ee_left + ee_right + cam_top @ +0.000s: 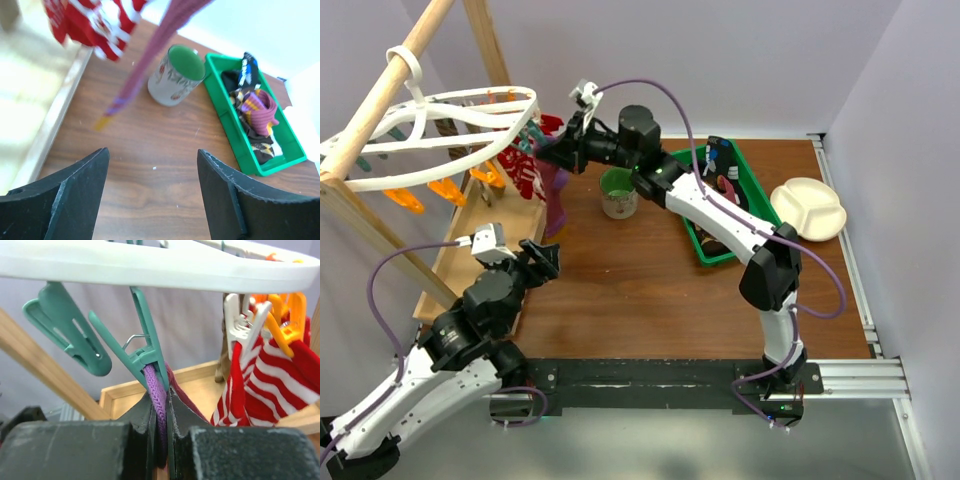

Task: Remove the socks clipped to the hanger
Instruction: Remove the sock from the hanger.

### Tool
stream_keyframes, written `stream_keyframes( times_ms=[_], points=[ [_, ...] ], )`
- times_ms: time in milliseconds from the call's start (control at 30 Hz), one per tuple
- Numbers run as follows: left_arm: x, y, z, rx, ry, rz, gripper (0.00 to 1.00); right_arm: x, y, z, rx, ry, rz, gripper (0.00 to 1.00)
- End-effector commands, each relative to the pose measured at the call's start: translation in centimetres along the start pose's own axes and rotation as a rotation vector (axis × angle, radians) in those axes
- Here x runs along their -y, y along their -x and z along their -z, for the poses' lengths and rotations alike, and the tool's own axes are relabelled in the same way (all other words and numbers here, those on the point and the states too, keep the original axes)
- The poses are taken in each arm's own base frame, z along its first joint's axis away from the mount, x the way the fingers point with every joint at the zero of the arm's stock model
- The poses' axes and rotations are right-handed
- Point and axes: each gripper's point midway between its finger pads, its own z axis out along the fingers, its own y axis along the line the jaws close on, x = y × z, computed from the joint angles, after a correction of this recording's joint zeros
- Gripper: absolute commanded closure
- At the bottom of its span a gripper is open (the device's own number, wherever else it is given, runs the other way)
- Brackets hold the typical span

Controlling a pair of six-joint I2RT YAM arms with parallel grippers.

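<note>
Lilac walls (720, 60) (plain); brown wooden table (650, 285).

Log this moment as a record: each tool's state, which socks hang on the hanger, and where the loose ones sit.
right tool: shut on the purple sock, just below its teal clip
left tool: open, empty, above the table
clipped on hanger: purple sock, red-and-white striped sock
green bin: holds loose socks
mug: upright, left of the bin
</note>
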Motion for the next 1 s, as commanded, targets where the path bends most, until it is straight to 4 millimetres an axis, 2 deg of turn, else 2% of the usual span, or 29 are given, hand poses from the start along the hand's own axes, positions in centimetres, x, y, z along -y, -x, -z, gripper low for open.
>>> stream_keyframes(
  times_ms=[0, 200, 467, 600, 733, 767, 900, 967],
  points=[
    [0.9, 4.2, 0.9, 0.125, -0.048, -0.030, 0.24, -5.3, 5.0, 2.0, 0.025, 0.220, 0.045, 1.00],
    [1.4, 6.8, 0.9, 0.233, -0.060, -0.069, 0.22, -8.0, 5.7, 3.2, 0.005, 0.350, 0.062, 1.00],
    [2.3, 10.7, 0.7, 0.422, -0.045, -0.081, 0.08, -9.8, 5.9, 4.0, 0.001, 0.448, 0.057, 1.00],
    [3.2, 10.7, 0.0, 0.432, -0.060, -0.122, 0.05, -10.0, 5.6, 4.1, -0.002, 0.468, 0.044, 1.00],
    [4.5, 11.8, -0.5, 0.476, -0.074, -0.162, 0.01, -10.4, 5.9, 4.2, 0.015, 0.487, 0.038, 1.00],
    [4.7, 11.5, -1.3, 0.464, -0.057, -0.204, 0.01, -10.4, 6.0, 4.2, 0.018, 0.489, 0.036, 1.00],
    [5.8, 12.5, -2.4, 0.502, -0.082, -0.218, 0.02, -10.8, 6.3, 4.3, 0.026, 0.510, 0.034, 1.00],
    [5.6, 13.0, -3.1, 0.516, -0.070, -0.213, 0.02, -10.9, 6.5, 4.3, 0.029, 0.516, 0.029, 1.00]
  ],
)
